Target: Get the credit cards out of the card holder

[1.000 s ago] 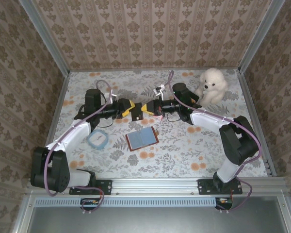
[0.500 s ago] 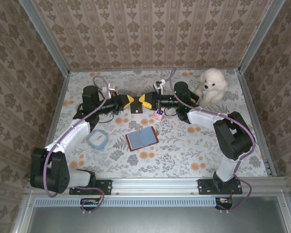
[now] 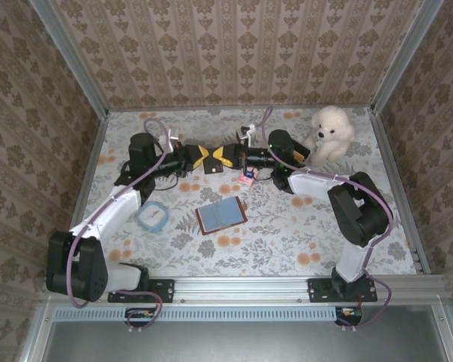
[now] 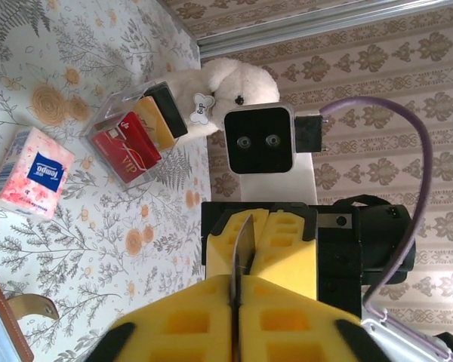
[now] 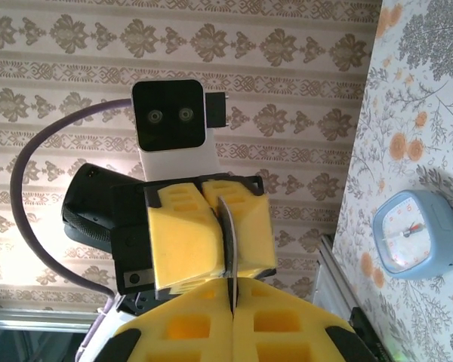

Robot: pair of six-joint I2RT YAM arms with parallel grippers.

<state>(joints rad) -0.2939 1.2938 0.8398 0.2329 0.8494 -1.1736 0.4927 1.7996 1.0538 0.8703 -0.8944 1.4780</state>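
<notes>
A thin dark credit card (image 3: 212,167) hangs edge-on above the table, pinched from both ends. My left gripper (image 3: 203,158) is shut on one end, its yellow pads (image 4: 287,313) pressed against the card (image 4: 240,245). My right gripper (image 3: 226,156) faces it and is shut on the other end of the card (image 5: 228,226), pads (image 5: 189,324) tight together. The two grippers nearly touch tip to tip. The card holder (image 3: 220,215), a brown wallet lying open with a bluish inside, rests on the table nearer the arm bases; its brown edge (image 4: 11,332) shows low in the left wrist view.
A clear box (image 4: 132,130) with red, yellow and black cards stands by the white plush dog (image 3: 328,132). A pink tissue pack (image 3: 248,179) lies under the right gripper. A blue clock (image 3: 151,216) sits left of the holder. Patterned walls enclose the table.
Both grippers have moved toward the far wall, still joined at the card. The pink tissue pack has come more fully into view below the right gripper.
</notes>
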